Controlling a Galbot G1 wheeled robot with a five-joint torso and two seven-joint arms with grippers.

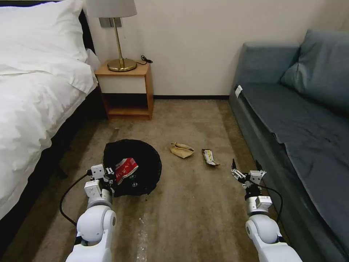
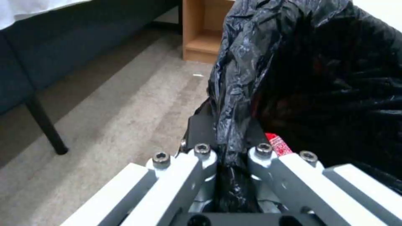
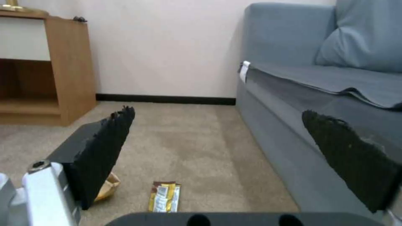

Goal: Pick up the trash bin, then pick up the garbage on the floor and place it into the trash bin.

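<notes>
Low in the left half of the head view, left gripper [image 1: 110, 179] clamped tight on the near rim of the trash bin [image 1: 132, 167], fingers pinching the crinkled black bag. Same grip seen close in the left wrist view, left gripper [image 2: 231, 147] with black plastic squeezed narrow between both fingers, bag [image 2: 310, 72] bulging up beyond. Inside the bin, red snack packet [image 1: 125, 170] lying against the liner, a small dark-labelled item just beside it, too small to name. Red corner of that packet [image 2: 278, 145] peeking beside the fingers in the left wrist view. On the carpet at frame centre, crumpled tan paper [image 1: 181, 149], and just right of it, apart, the dark-and-yellow snack wrapper [image 1: 210, 157]. Lower right, right gripper [image 1: 246, 167] spread wide, holding nothing, hovering near the sofa [image 1: 301, 109] front, right of the wrapper. From the right wrist view, wrapper [image 3: 164, 196] flat on the carpet between the open fingers [image 3: 102, 150], tan paper [image 3: 107, 186] partly hidden behind one of them. Nightstand [image 1: 127, 89] and brass lamp [image 1: 118, 43] at upper left beside the bed [image 1: 32, 94].
</notes>
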